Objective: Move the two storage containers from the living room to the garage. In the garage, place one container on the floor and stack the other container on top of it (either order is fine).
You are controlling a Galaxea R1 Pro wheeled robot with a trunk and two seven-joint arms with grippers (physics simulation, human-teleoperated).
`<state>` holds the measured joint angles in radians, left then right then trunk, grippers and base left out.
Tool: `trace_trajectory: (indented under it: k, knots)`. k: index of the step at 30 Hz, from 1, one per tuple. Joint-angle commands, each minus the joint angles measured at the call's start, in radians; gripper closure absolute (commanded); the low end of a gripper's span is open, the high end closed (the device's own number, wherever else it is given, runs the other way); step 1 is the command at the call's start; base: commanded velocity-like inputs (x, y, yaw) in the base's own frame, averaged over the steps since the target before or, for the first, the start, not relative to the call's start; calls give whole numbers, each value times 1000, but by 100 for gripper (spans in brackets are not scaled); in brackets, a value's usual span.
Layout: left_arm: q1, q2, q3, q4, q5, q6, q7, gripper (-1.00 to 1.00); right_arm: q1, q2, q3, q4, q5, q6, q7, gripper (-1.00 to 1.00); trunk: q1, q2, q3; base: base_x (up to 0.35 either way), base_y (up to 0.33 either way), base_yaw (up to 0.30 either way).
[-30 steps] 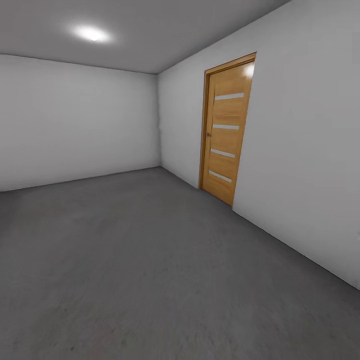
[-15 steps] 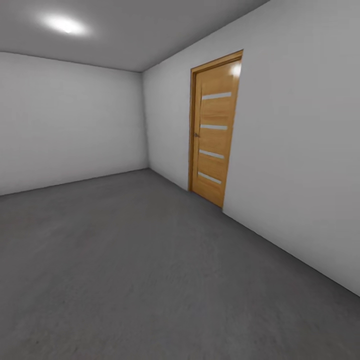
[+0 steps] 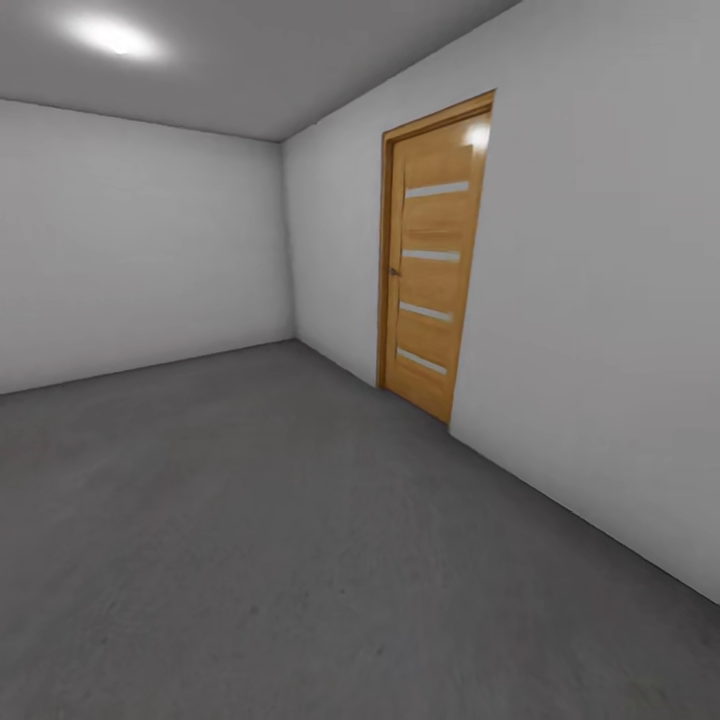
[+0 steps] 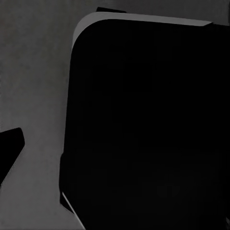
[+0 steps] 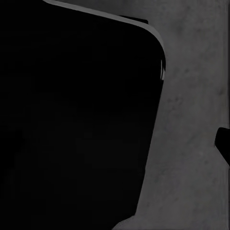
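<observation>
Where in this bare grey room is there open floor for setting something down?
The dark grey concrete floor lies bare from the far white wall across to the right-hand white wall. The tightest stretch is beside the light wooden door, where anything set down might block the doorway.

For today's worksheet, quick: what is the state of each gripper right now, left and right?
Left gripper: cannot be told; its wrist view shows a big dark shape over the grey floor.
Right gripper: cannot be told; the same kind of dark shape.

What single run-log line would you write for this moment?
room: garage | floor: dark grey concrete | wooden door: shut, in right wall | ceiling light: on | containers: unseen
</observation>
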<state>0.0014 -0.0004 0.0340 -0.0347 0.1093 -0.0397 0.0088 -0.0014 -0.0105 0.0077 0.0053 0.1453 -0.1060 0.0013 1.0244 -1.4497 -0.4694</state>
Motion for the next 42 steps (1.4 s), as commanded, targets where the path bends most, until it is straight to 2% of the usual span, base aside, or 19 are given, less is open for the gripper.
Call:
trace_trajectory:
  k: [1, 42]
  knots:
    - [0, 1, 3, -1, 8, -2, 0, -100, 0, 0, -1, 1, 6, -3, 0, -100, 1, 0, -1, 323, 0, 0]
    - [0, -1, 1, -1, 8, -1, 0, -100, 0, -2, -2, 1, 3, -3, -3, -100, 1, 0, -1, 323, 85, 0]
